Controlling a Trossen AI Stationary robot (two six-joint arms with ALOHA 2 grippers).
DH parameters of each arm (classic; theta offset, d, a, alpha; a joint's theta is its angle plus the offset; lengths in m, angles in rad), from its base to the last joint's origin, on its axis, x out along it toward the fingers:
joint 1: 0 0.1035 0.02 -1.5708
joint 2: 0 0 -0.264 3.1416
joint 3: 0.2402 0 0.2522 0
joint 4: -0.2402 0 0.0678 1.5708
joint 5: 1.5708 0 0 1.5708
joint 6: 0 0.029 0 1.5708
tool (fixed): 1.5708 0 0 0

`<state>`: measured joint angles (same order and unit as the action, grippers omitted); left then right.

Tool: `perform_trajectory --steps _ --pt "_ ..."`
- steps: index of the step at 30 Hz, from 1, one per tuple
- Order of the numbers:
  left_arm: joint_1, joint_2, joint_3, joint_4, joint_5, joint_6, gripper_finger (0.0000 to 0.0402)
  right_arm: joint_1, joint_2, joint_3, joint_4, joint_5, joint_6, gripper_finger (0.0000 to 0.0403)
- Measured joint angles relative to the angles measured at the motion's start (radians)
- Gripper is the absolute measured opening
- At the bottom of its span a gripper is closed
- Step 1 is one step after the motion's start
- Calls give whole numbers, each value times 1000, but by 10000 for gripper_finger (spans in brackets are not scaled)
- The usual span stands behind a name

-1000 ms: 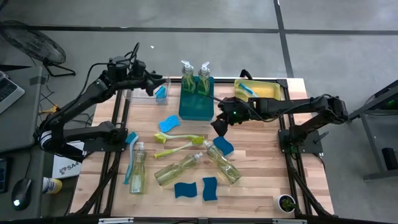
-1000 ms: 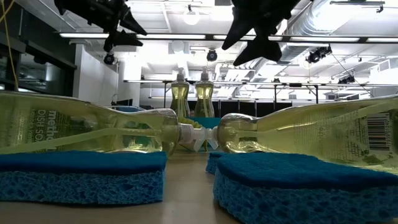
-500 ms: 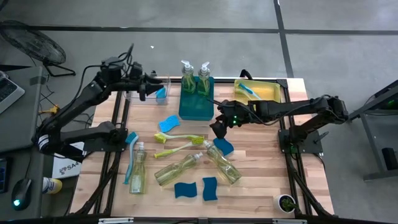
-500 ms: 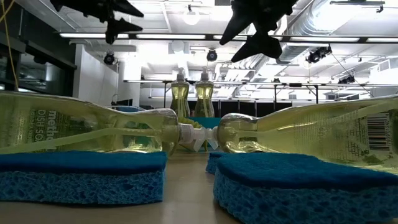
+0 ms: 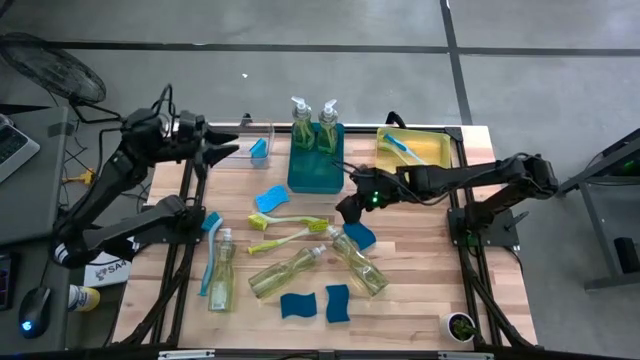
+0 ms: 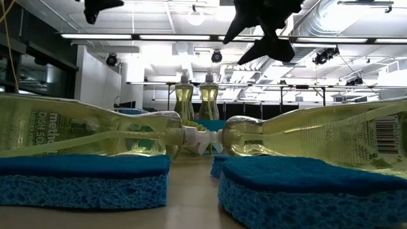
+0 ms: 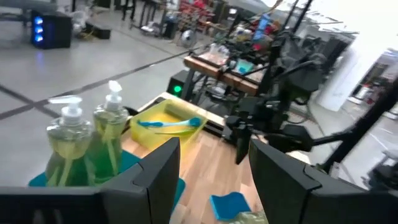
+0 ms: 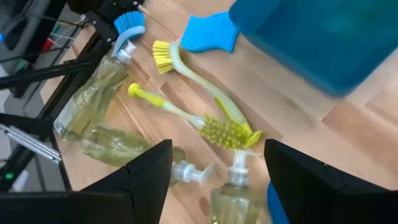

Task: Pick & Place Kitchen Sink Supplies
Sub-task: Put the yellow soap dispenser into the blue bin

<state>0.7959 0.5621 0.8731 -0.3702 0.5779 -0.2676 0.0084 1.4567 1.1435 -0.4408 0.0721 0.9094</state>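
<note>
Five soap bottles [image 5: 304, 264], five sponges [image 5: 338, 302], four brushes [image 5: 284, 219].

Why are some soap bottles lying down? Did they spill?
Three soap bottles lie tipped over on the table, while two upright bottles stand in the teal bin. No spilled soap shows. Sponges and brushes lie scattered around them.

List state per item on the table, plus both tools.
Two upright soap bottles: standing in teal bin.
Three soap bottles: lying flat on table.
Blue brush: lying in yellow bin.
Lime-green brushes: lying loose, crossed.
Clear bin: holds one blue sponge.
Left tool: open, empty.
Right tool: open, empty, above brushes.
</note>
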Motion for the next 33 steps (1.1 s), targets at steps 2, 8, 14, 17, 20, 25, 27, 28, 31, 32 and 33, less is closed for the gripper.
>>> perform_trajectory --steps 2,8,14,17,20,25,27,28,31,32,33 --pt "0 -28 -17 -2 40 -1 188 8 16 0 -3 -43 51 248" --pt "1 -109 -52 -50 105 1 188 52 91 0 -4 -116 139 248" --pt "2 -145 -54 -71 162 6 188 65 139 27 -47 -176 227 248" --pt "2 -153 -54 -78 180 14 188 65 178 122 -121 -159 191 248" --pt "2 -153 -54 -79 192 23 188 65 244 267 -241 -128 112 248" --pt "2 -153 -54 -82 197 24 188 55 408 549 -625 -129 56 248" --pt "2 -153 -54 -85 205 24 188 50 476 650 -761 -132 46 248" --pt "2 -153 -54 -89 209 24 188 50 509 693 -814 -132 32 248" --pt "2 -153 -54 -101 227 24 188 49 596 800 -899 -143 -27 248" --pt "2 -153 -54 -105 228 24 188 49 621 829 -915 -151 -39 248" --pt "2 -153 -54 -109 228 24 188 49 641 852 -928 -158 -44 248"
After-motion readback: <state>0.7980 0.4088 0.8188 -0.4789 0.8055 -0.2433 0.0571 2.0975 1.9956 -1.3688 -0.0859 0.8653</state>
